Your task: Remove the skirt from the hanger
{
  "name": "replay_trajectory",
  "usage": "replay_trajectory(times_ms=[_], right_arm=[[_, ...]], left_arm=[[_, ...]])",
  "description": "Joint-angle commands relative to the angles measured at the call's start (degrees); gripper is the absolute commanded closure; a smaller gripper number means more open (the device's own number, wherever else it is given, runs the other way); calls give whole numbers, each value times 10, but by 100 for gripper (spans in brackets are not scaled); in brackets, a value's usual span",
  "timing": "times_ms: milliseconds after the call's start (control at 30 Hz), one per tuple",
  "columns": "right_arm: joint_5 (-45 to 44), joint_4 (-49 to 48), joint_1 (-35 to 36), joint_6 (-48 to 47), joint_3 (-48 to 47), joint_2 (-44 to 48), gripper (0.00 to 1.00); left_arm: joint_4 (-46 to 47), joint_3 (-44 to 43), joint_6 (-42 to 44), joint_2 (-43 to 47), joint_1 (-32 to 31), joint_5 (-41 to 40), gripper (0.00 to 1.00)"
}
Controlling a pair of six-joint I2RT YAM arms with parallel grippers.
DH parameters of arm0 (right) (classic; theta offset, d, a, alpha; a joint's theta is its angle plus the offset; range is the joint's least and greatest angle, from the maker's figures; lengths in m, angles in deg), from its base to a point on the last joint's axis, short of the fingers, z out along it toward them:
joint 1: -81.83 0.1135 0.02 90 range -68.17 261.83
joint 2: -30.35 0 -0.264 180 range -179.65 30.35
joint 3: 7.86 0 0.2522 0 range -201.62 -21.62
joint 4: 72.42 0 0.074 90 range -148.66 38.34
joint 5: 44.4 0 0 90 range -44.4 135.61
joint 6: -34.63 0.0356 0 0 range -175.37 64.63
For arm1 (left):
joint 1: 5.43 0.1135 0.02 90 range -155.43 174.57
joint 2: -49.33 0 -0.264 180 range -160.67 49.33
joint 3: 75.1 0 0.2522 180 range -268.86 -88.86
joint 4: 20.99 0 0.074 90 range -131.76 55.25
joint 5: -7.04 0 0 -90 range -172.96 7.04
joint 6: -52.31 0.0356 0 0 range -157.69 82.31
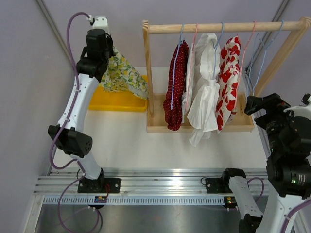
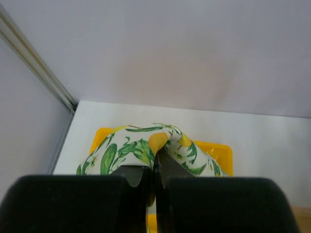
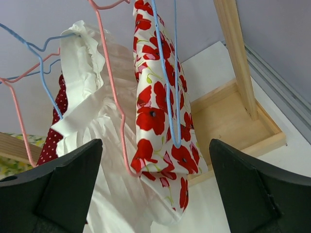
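My left gripper [image 1: 109,56] is shut on a white skirt with a lemon and green leaf print [image 1: 124,75] and holds it in the air above a yellow tray [image 1: 114,102]. In the left wrist view the jaws [image 2: 154,167] pinch a fold of the skirt [image 2: 131,148], which drapes over the tray [image 2: 221,153]. No hanger shows on this skirt. My right gripper [image 1: 255,104] is open and empty at the right end of the wooden rack [image 1: 223,26]. In the right wrist view the gripper [image 3: 155,184] faces a red poppy garment [image 3: 155,107] on a pink hanger [image 3: 167,73].
On the rack hang a red polka-dot garment [image 1: 176,87], a white garment [image 1: 204,92] on a blue hanger [image 3: 114,97] and the poppy garment [image 1: 228,82]. An empty blue hanger hangs at the right end. The rack's slanted post [image 3: 235,53] and wooden base [image 3: 228,121] stand nearby.
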Motion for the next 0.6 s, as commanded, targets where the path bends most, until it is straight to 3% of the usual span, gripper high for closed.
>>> replay_trajectory(times_ms=[0, 33, 67, 100, 200, 367, 567], right_arm=[[18, 24, 2, 2, -14, 19, 0], [17, 25, 2, -1, -19, 24, 1], [17, 25, 2, -2, -26, 24, 1], [20, 26, 2, -8, -47, 16, 0], [68, 19, 2, -11, -92, -22, 1], [209, -24, 2, -9, -134, -137, 2], [195, -63, 2, -13, -137, -222, 5]], left_arm=[[128, 94, -38, -2, 20, -25, 100], [133, 111, -46, -5, 23, -27, 80], [125, 128, -58, -8, 24, -29, 47], [114, 147, -85, -9, 31, -18, 2], [87, 216, -116, 20, 34, -2, 1], [122, 374, -122, 206, 32, 45, 1], [41, 449, -127, 385, 31, 97, 1]])
